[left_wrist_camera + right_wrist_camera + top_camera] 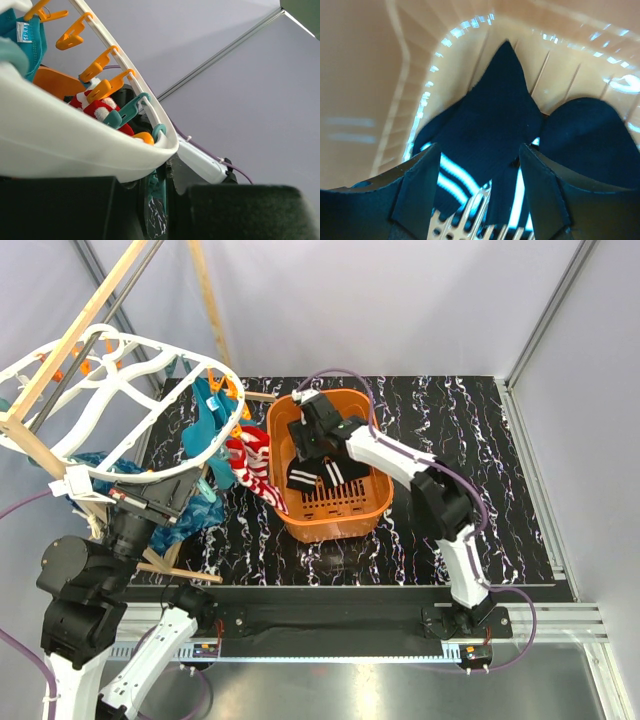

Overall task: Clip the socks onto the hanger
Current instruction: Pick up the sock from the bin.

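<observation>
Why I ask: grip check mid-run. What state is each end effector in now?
Left end effector: closed on the white plastic oval hanger.
Right end effector: open, empty, above a black white-striped fabric sock in the orange plastic basket.

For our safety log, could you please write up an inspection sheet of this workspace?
Surface: black marbled tabletop, bearing orange plastic basket.
Job's things: white plastic oval hanger tilted at left; red-and-white striped sock hanging at its rim; black white-striped socks in the basket.
Clutter: teal cloths, wooden pole frame.
Grippers: left gripper shut on hanger rim; right gripper open above basket socks.
Cables: purple cables along arms.
Surroundings: grey walls.
</observation>
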Robot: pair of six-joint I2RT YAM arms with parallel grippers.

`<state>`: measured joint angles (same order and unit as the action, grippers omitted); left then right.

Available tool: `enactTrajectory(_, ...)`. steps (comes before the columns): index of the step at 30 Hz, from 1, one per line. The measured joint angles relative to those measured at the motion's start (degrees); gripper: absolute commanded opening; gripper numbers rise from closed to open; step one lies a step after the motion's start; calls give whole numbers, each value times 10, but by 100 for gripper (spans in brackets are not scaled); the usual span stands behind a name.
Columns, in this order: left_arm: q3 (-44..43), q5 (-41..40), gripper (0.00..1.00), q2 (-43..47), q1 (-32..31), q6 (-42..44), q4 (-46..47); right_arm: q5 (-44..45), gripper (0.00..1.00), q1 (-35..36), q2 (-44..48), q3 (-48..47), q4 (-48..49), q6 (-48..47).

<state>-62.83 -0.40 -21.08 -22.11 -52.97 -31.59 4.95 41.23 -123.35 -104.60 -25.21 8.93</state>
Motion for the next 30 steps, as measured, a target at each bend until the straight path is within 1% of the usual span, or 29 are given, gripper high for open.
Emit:
enactTrajectory(6,0,0,0,0,0,0,0,20,70,0,-67,-23,-11,-4)
enactTrajectory(11,0,0,0,0,0,0,0,25,58,1,-79,-26,-5,-1)
enactTrajectory(12,0,0,0,0,0,0,0,28,48,1,-79,-26,1,1)
enactTrajectory(14,0,0,0,0,0,-1,0,32,31,1,-79,-26,7,4)
enactTrajectory(15,0,0,0,0,0,-1,0,35,16,1,-79,-26,9,7)
enactTrajectory(17,0,0,0,0,0,-1,0,45,4,0,-77,-22,17,18)
enactTrajectory(18,0,0,0,0,0,-1,0,46,0,0,-75,-18,22,25)
enactTrajectory(22,0,0,0,0,0,-1,0,58,0,-1,-53,1,31,66)
enactTrajectory(24,0,0,0,0,0,-1,0,69,0,-1,-26,16,31,97)
enactTrajectory(27,0,0,0,0,0,-1,0,97,0,-1,45,50,42,158)
enactTrajectory(30,0,0,0,0,0,-1,0,124,0,-3,125,64,46,224)
